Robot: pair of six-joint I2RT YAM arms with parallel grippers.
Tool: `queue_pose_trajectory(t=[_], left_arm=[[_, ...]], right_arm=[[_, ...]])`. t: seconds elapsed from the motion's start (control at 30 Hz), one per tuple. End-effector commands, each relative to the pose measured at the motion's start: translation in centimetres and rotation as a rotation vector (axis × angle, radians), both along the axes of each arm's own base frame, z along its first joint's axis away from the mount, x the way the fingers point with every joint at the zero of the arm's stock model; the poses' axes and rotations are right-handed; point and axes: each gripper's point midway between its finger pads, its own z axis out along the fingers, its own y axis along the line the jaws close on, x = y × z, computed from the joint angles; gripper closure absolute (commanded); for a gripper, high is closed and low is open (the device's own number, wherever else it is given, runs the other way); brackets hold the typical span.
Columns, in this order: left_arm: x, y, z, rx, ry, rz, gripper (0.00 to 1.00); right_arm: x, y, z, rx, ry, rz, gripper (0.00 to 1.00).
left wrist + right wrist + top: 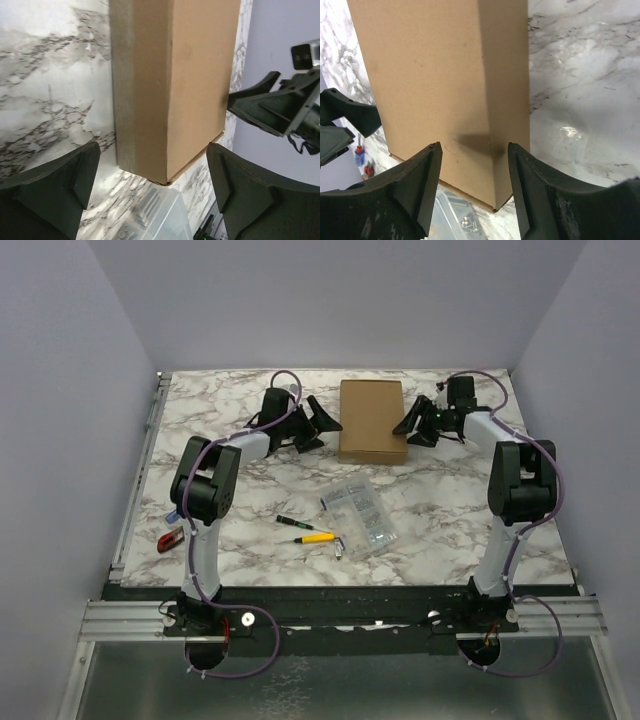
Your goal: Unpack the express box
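Right, starting at the left edge of the table (450, 510): a small red tool (170, 537) lies there, well apart from the work. Toward the near middle sit a dark screwdriver (291, 523), a yellow-handled tool (318, 537) and the clear case (362, 518) of small parts.

My left gripper (322, 430) hangs low with its fingers spread wide, pinching nothing, pointed at the express box (372, 420) just to its right. The box lies flat at the middle of the far edge, lid down, and I see no flap lifted anywhere.

Just beside its right side is my right gripper (412, 428). Its fingers stand partly apart over the box's right top edge with nothing pinched between them. Whether a tip touches the cardboard I cannot tell.

My worry is that nothing pins this box. If one side pushes before the other braces, I expect it to skate along the far edge or swivel toward the clear case. I also can't tell which edge the lid opens from, so a bite could grab a wall and lift the whole box. And the two grippers face each other closely enough to clash.
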Motion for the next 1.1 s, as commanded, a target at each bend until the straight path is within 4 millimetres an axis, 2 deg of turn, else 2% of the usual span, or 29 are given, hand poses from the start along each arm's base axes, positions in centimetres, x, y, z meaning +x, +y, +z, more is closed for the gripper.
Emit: queue_pose_trajectory(t=[0.0, 0.07, 0.23, 0.33, 0.53, 0.67, 1.07], left_arm=[[0.0, -1.4, 1.4, -0.057, -0.035, -0.044, 0.05], [0.1, -1.7, 1.3, -0.066, -0.032, -0.049, 0.04], [0.3, -2.4, 1.0, -0.089, -0.02, -0.059, 0.03], [0.6, -3.0, 1.2, -0.104, -0.022, -0.061, 0.02], [0.5, -5.8, 1.3, -0.131, -0.027, -0.104, 0.02], [0.5, -7.1, 1.2, -0.142, -0.033, -0.114, 0.02], [2.3, -7.8, 1.7, -0.171, -0.063, -0.119, 0.02]], right_arm=[[-0.8, -0.6, -2.2, 0.097, 0.069, -0.004, 0.38], [-1.2, -1.5, -3.1, 0.106, 0.093, -0.029, 0.41], [-2.3, -3.3, -3.6, 0.24, 0.1, -0.085, 0.54], [-2.9, -4.0, -4.4, 0.274, 0.13, -0.1, 0.57], [-3.7, -4.9, -5.3, 0.4, 0.167, -0.149, 0.62], [-3.6, -6.2, -5.9, 0.418, 0.164, -0.193, 0.62], [-5.1, -8.1, -7.1, 0.497, 0.17, -0.232, 0.7]])
